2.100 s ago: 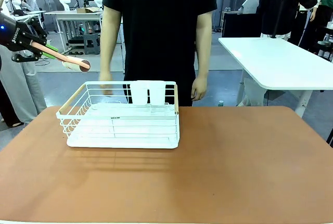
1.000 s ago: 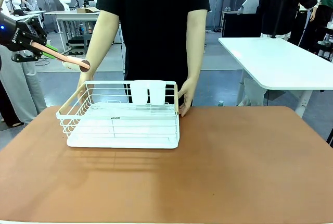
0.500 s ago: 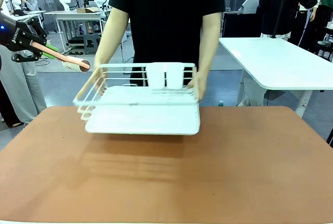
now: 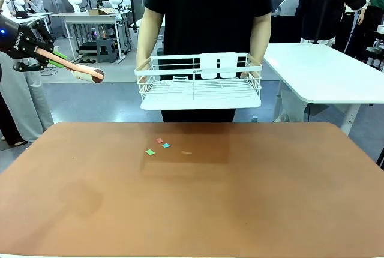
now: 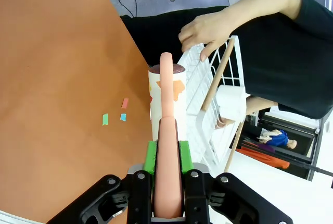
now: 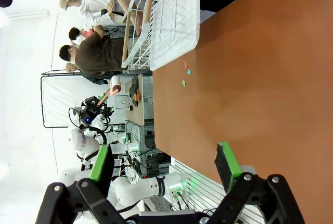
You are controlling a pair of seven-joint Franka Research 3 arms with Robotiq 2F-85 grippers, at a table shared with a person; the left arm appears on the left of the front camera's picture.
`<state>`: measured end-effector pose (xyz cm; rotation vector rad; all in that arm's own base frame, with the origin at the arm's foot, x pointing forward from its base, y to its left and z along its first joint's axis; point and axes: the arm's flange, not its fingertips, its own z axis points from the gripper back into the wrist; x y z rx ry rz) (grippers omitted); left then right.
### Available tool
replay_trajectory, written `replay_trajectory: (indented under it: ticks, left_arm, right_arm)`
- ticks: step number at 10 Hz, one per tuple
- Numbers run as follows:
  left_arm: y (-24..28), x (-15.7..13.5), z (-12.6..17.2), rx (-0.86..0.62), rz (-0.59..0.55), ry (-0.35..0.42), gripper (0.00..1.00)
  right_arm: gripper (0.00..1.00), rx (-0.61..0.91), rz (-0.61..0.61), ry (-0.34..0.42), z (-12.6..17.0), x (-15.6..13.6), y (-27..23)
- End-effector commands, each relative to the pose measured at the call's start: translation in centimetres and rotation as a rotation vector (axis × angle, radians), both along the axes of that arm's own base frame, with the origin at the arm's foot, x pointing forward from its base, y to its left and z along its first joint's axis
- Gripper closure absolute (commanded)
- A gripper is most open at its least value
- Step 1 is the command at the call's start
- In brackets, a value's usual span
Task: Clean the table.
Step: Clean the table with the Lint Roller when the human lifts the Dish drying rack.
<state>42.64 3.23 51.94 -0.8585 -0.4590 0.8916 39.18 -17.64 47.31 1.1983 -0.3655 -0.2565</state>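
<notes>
Jaws of the left gripper (image 5: 167, 156) are clamped tight on the pink handle of a lint roller (image 5: 167, 96), held up beyond the table's left side, well above the top. The right gripper (image 6: 163, 164) stands wide open, with nothing between its pads.

The table (image 4: 252, 198) lies directly before me and spans the front view. Its top is bare except for a few paper scraps (image 4: 161, 145), green, red, blue and one orange, lying close together left of centre toward the far edge.

Step in hand, by my judgement: clearing the way. A person (image 4: 207, 12) at the far side holds a white wire rack (image 4: 162, 84) in both hands, clear of the top. The scraps lie exposed beneath it. Rolling has not begun.

The next move calls for bringing the roller down so its drum touches the top, then passing it over each scrap. The approach must stay clear of the rack.

Containers: the rack's floor looks empty. A white holder (image 4: 219, 66) hangs at its rim, and I cannot tell its contents.
</notes>
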Motion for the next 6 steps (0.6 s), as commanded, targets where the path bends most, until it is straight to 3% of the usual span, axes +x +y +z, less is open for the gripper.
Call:
replay_trajectory:
  ticks: [1,5,6]
  left_arm:
    - [-0.05,-0.01,0.08,-0.003,0.004,0.003,1.00]
    - [-0.05,-0.01,0.08,-0.003,0.004,0.003,1.00]
    - [0.00,0.00,0.00,0.000,0.000,0.000,0.79]
  right_arm:
    - [0.00,0.006,0.008,-0.009,0.21,-0.08,0.01]
    - [0.00,0.006,0.008,-0.009,0.21,-0.08,0.01]
    - [0.00,0.006,0.008,-0.009,0.21,-0.08,0.01]
